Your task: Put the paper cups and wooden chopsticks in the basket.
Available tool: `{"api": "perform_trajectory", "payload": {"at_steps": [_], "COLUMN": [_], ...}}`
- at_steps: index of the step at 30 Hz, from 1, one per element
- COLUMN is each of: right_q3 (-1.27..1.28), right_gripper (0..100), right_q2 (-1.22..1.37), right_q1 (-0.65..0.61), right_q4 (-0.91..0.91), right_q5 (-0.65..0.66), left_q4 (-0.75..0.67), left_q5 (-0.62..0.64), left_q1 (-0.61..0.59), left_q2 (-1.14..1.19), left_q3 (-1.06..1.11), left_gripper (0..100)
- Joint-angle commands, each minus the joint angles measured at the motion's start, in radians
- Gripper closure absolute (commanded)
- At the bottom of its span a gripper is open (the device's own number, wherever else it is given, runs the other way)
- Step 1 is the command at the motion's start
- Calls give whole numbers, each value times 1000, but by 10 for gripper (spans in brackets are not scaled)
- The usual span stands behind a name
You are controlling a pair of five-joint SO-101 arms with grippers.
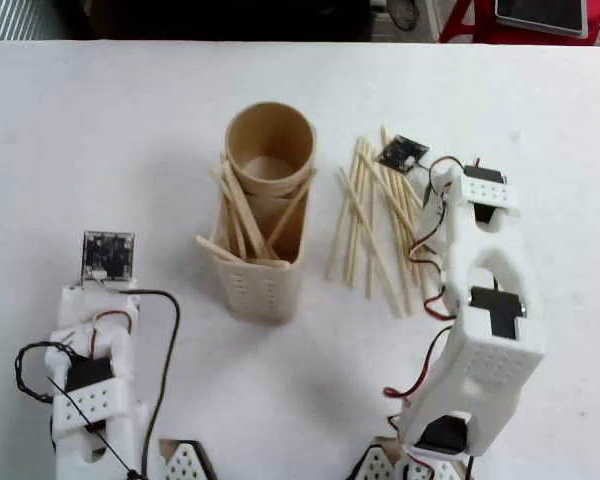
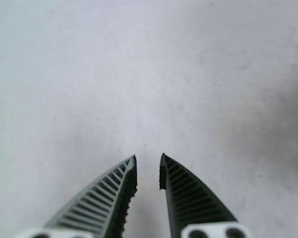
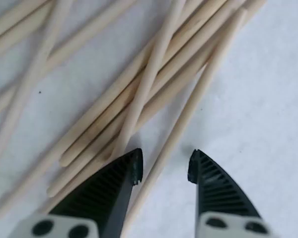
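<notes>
Far left, the left arm point(image 1: 90, 380) sits at the near edge of the white table point(image 1: 80, 120). It carries a small circuit board point(image 1: 108, 255) whose markings are too fine to read. The arm's base is cut off by the frame. Its own camera picks up the left gripper point(image 2: 148, 161) over bare tabletop, tips parted by just a narrow slit, nothing between them.

Centre table, there's the basket point(image 1: 263, 285), a pale perforated tub. Paper cups point(image 1: 270, 150) stand up out of it. It looks like two nested, though the lower part is hidden behind the basket wall. Several wooden chopsticks point(image 1: 235, 215) lean inside around the cups, ends poking over the rim.

Just to the right of the basket, a loose heap of chopsticks point(image 1: 365, 225) lies on the table, fanned and overlapping. Its right side is partly covered by the right arm point(image 1: 480, 300) and its red and black wires point(image 1: 425, 235). A second board point(image 1: 402, 153) at the wrist sits over the top of the heap, its print also illegible.

Close in, the right gripper point(image 3: 164, 163) is down at the heap point(image 3: 139, 94), black fingers point(image 3: 109, 188) spread partway. A single chopstick point(image 3: 187, 114) runs through the gap, but nothing is clamped. I can't tell whether it touches either finger.

At the top right corner, a red frame point(image 1: 470, 20) is cut off.
</notes>
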Motion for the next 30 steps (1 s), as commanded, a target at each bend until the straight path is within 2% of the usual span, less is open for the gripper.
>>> {"api": "perform_trajectory", "payload": {"at_steps": [1, 5, 9, 10, 15, 19, 30], "right_q3": [-69, -84, -86, -86, -89, -87, -83], "right_gripper": [846, 861, 981, 984, 981, 981, 981], "right_q2": [21, 62, 59, 50, -68, -225, -837], "right_q1": [-5, -4, -4, -4, 13, 16, -25], "right_q4": [-19, -19, -15, -12, -12, 56, 237], "right_q5": [8, 8, 6, -6, -207, -310, -575], "left_q4": [2, 2, 2, 2, 2, 2, 2], "left_q5": [-12, -12, -12, -12, -12, -12, -12], "left_q1": [-8, -8, -8, -8, -8, -8, -8], "left_q2": [-16, -16, -16, -16, -16, -16, -16], "left_q3": [-2, -2, -2, -2, -2, -2, -2], "left_gripper": [902, 902, 902, 902, 902, 902, 902]}}
